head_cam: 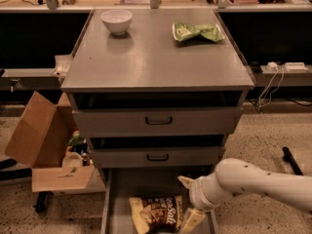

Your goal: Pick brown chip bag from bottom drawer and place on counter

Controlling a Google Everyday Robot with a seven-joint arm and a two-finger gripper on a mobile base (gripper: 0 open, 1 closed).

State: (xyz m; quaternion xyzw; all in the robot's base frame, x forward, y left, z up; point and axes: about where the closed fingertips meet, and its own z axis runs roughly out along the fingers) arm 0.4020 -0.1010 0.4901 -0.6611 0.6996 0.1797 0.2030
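Note:
The brown chip bag lies flat on the floor of the open bottom drawer, near its front. My gripper hangs over the drawer's right side, just right of the bag, with its two pale fingers spread apart and nothing between them. One finger reaches the bag's right edge. The grey counter tops the cabinet above.
A white bowl and a green chip bag sit at the back of the counter. Two upper drawers with black handles stand slightly open. A cardboard box with clutter stands to the left of the cabinet.

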